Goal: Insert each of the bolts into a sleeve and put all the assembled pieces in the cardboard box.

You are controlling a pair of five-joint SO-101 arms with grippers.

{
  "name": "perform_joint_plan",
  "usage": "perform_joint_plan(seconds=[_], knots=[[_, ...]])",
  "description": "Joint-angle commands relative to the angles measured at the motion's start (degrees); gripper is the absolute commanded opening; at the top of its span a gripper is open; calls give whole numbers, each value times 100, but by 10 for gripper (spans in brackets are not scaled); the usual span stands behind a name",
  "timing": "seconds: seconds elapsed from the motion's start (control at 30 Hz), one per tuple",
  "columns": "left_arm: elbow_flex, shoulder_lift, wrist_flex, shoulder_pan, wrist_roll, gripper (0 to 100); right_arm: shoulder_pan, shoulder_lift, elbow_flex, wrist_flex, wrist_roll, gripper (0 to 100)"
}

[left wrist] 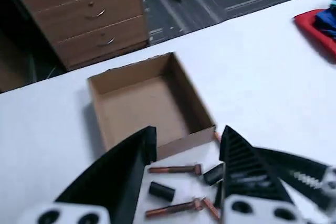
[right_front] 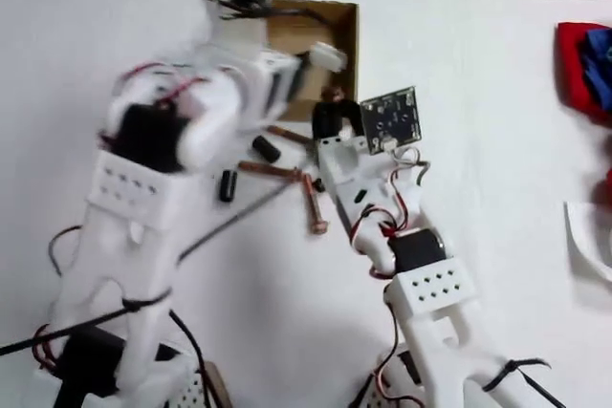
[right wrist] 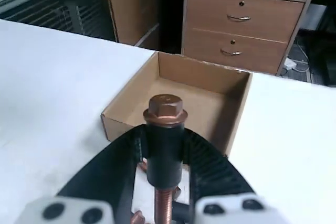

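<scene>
White counter (right wrist: 47, 66): just before the cardboard box (right wrist: 118, 128), right pincer (right wrist: 164, 142) pinches a sleeve (right wrist: 164, 153), bolt (right wrist: 166, 109) upright, head up; left pincer (left wrist: 188, 135) spread.

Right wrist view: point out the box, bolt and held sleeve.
box (right wrist: 205, 74), right wrist view, far inner wall.
bolt (right wrist: 166, 109), right wrist view, hex head.
sleeve (right wrist: 164, 150), right wrist view, front side.

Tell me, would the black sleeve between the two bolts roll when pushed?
Probably: the black sleeve looks cylindrical and lies on its side on the flat table. It seems rigid, so it should keep shape if gripped.
</scene>
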Motion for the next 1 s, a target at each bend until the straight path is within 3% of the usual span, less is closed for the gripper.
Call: perform_joint_plan(seconds=[0.0, 0.13, 0.33, 0.43, 0.53, 0.73, 0.97], knots=[[119, -35, 492, -1037, -378, 211, 303, 673, -396, 242, 26, 20], [1455, -26, 255, -1837, -457, 211, 567, 2659, -2505, 1464, 35, 20], [4409, -26, -2629, -2664, -316, 211, 505, 5807, -7560, 4259, 26, 21], [5437, -26, -3851, -2778, -220, 211, 435, 7292, -9996, 4998, 26, 21], [6053, -26, -4545, -2778, -202, 211, 418, 8796, -12070, 5332, 26, 21], [6264, -26, -4870, -2866, -202, 211, 453, 11064, -14848, 5552, -422, 20], [6281, -18, -4897, -2866, -202, 211, 567, 11609, -15235, 5543, -659, 20]])
